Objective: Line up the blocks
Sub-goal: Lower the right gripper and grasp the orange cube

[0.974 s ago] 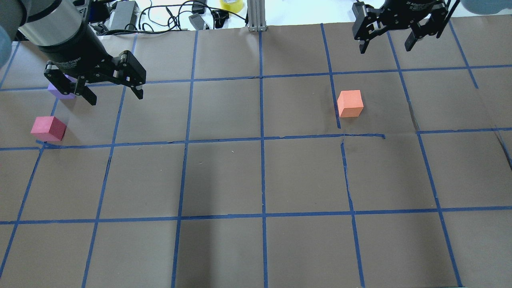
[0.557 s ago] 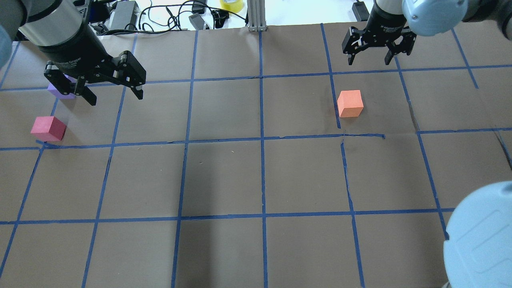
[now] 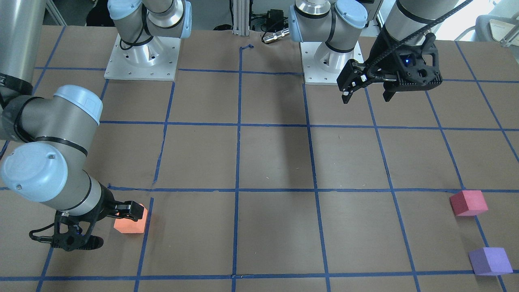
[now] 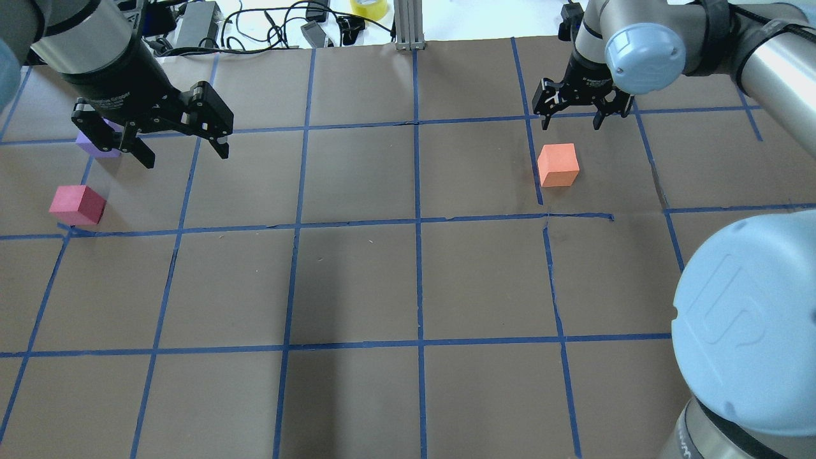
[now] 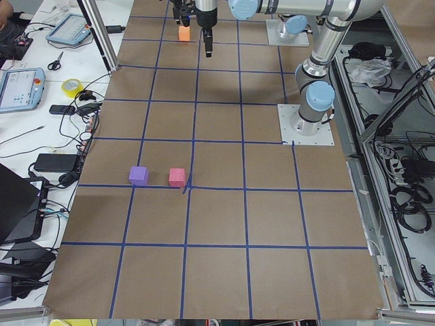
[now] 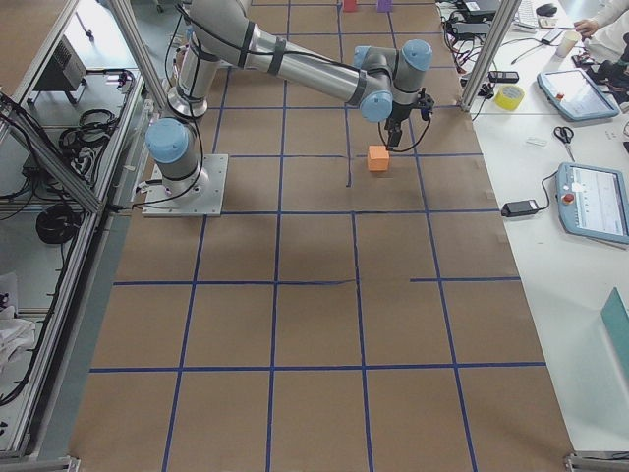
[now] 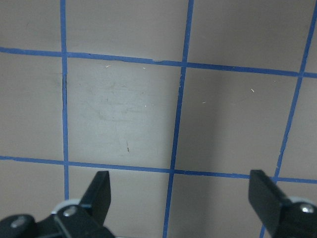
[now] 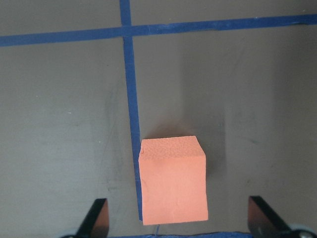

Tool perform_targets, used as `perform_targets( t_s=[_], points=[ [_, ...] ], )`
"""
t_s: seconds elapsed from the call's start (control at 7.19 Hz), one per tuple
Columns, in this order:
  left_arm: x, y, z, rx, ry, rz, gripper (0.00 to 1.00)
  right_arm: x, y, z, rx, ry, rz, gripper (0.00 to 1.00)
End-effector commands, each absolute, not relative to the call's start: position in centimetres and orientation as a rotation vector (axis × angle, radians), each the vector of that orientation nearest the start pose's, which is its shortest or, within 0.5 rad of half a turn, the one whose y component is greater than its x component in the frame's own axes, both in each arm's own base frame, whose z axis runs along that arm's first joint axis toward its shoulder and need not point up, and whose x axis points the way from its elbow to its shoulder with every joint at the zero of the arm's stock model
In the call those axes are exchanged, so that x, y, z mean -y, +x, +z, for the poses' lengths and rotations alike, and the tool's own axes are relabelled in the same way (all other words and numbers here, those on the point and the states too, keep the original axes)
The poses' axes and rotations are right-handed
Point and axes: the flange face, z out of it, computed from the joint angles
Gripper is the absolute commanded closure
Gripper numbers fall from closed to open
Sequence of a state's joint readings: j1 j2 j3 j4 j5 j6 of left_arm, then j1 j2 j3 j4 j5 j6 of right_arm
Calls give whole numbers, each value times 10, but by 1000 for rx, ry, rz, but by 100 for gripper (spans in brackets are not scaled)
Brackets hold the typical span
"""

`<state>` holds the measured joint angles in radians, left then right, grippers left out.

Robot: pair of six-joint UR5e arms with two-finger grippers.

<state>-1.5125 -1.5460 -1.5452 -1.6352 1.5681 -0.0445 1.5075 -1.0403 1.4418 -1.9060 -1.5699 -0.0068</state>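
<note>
The orange block (image 4: 558, 165) sits on the brown paper right of centre, and shows low and central in the right wrist view (image 8: 173, 181). My right gripper (image 4: 572, 124) is open and hovers just beyond the block, apart from it, with its fingers (image 8: 96, 220) either side of it in the wrist view. The pinkish-red block (image 4: 77, 205) and the purple block (image 4: 95, 145) sit at the far left, close together. My left gripper (image 4: 185, 156) is open and empty, raised just right of the purple block and partly hiding it. Its wrist view shows only taped paper.
The blue tape grid (image 4: 417, 223) covers the table. Cables, a yellow tape roll (image 4: 368, 7) and an aluminium post (image 4: 408, 25) lie along the far edge. The right arm's elbow (image 4: 746, 331) fills the near right corner of the overhead view.
My right gripper has moved left and down from the far right corner, close to the orange block. Its elbow has swung into view. The left arm and the blocks have not moved.
</note>
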Motion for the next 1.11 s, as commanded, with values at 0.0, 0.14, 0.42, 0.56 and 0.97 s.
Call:
perform_targets(
  t_s=[0.0, 0.14, 0.42, 0.56, 0.97],
  points=[
    [487, -105, 506, -3141, -162, 19, 0, 667, 98, 219, -3122, 73, 222, 0],
    [487, -105, 506, -3141, -162, 19, 0, 655, 99, 198, -3124, 62, 281, 0],
    [487, -105, 506, -3141, -162, 19, 0, 660, 97, 187, -3142, 64, 150, 12],
    [487, -105, 506, -3141, -162, 19, 0, 665, 97, 194, -3145, 70, 93, 65],
    [487, -105, 506, -3141, -162, 19, 0, 663, 120, 222, -3131, 191, 8, 100]
  ],
)
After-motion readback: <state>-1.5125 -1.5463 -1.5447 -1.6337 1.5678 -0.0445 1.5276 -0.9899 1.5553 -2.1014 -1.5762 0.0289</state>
